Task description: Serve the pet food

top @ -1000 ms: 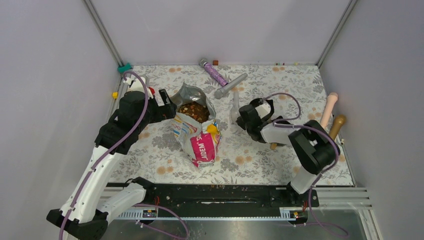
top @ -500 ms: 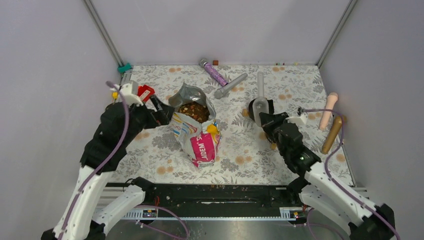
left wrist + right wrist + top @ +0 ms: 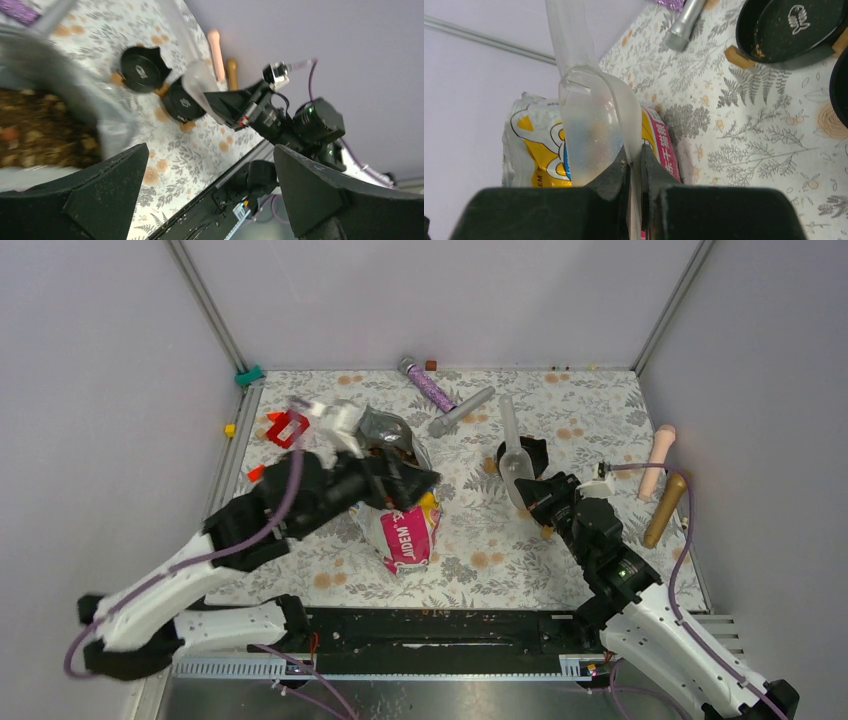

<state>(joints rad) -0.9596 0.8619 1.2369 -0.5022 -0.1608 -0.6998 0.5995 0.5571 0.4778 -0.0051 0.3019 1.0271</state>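
The pet food (image 3: 386, 451) is brown kibble inside an open pink, yellow and silver bag (image 3: 405, 535) standing at the middle left; it also shows in the left wrist view (image 3: 30, 142). My left gripper (image 3: 408, 480) is open and empty, reaching across the bag's mouth, its fingers (image 3: 75, 200) spread wide. My right gripper (image 3: 537, 496) is shut on the edge of a clear plastic scoop (image 3: 514, 462), held above the mat right of the bag. The scoop (image 3: 589, 125) looks empty. Two black bowls (image 3: 142, 70) (image 3: 182, 102) sit by the scoop; one shows in the right wrist view (image 3: 794, 25).
A purple glitter tube (image 3: 430, 388) and a grey tube (image 3: 462, 410) lie at the back. A pink cylinder (image 3: 657, 460) and a brown one (image 3: 667, 508) lie at the right edge. A red clip (image 3: 290, 425) lies back left. Walls close in on three sides.
My left arm has swung right from beside the bag to over its mouth. My right arm has shifted a little with the scoop, which now points more to the back left.
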